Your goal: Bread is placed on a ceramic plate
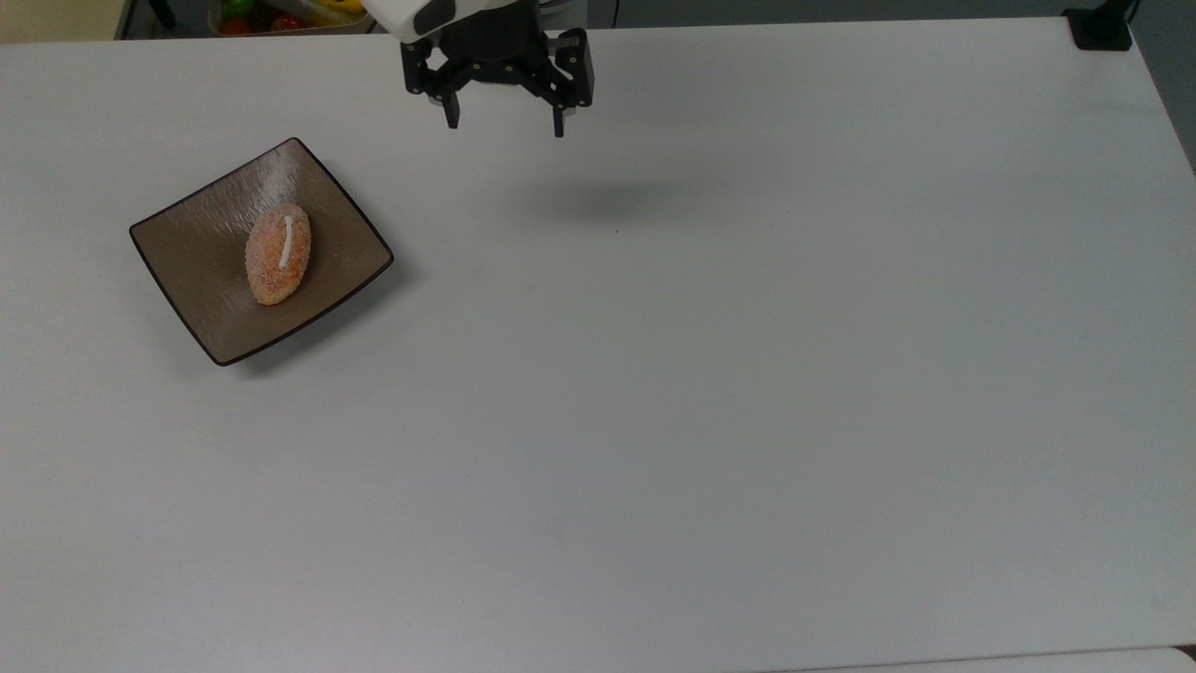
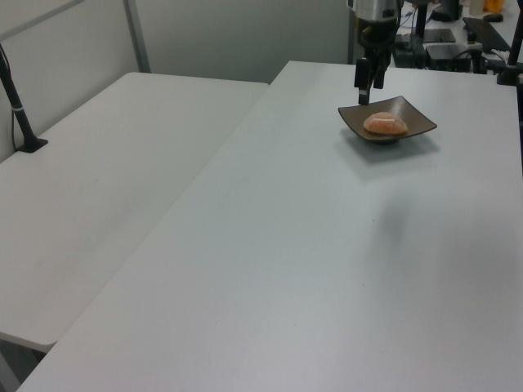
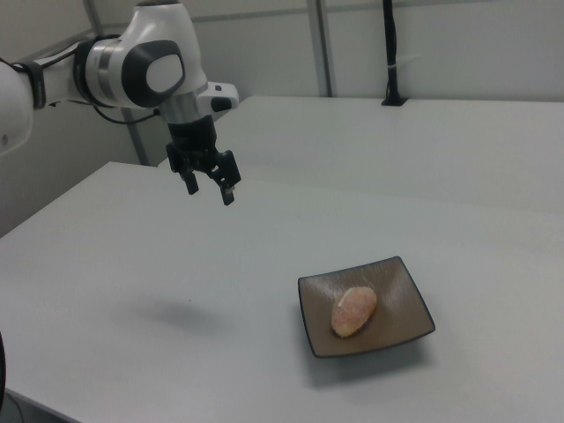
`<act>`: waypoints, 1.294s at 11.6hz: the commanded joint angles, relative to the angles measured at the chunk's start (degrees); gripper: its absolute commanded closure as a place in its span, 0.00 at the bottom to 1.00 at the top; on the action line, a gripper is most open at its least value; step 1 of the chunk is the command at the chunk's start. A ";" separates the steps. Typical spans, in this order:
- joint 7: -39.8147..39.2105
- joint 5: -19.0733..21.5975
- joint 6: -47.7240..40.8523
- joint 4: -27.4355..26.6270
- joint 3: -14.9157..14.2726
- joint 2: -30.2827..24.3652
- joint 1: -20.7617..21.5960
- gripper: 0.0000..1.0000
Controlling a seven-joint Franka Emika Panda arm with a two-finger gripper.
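**Bread resting on the plate, gripper raised over the table**

A white table [image 1: 710,393] carries the scene. In the left view a second white table [image 2: 106,188] adjoins it on the left view's left, with grey wall panels behind; in the right view another white table [image 3: 414,141] lies beyond, bearing an upright black post [image 3: 389,53].

Near the table's left edge in the top view sits the ceramic plate [image 1: 201,271], turned so its corners point toward the edges. The bread [image 1: 277,253] lies at the plate's centre, white stripe uppermost, touching nothing else. To the right, close to the table's far edge, the gripper [image 1: 505,123] hangs above the bare surface with its fingers spread apart and nothing between them, well apart from the plate.

The top view shows a tray of coloured items [image 1: 280,14] past the far edge and a black clamp [image 1: 1101,28] at the far right corner. The right view shows the white arm [image 3: 132,66] reaching in from the right view's left, and the gripper's faint shadow on the tabletop below. The left view shows cluttered benches [image 2: 458,41] beyond the plate.

From the plate rightward, the tabletop lies bare to its right and near edges.
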 commanded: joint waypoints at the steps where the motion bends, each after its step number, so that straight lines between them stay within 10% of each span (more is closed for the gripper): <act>1: 1.12 -1.03 -1.19 -2.28 3.68 -3.20 -2.62 0.00; 8: 1.12 -0.95 -1.28 -5.98 10.10 -6.99 -8.94 0.00; 15: 1.21 -0.24 -1.01 -5.71 8.97 -6.73 -8.34 0.00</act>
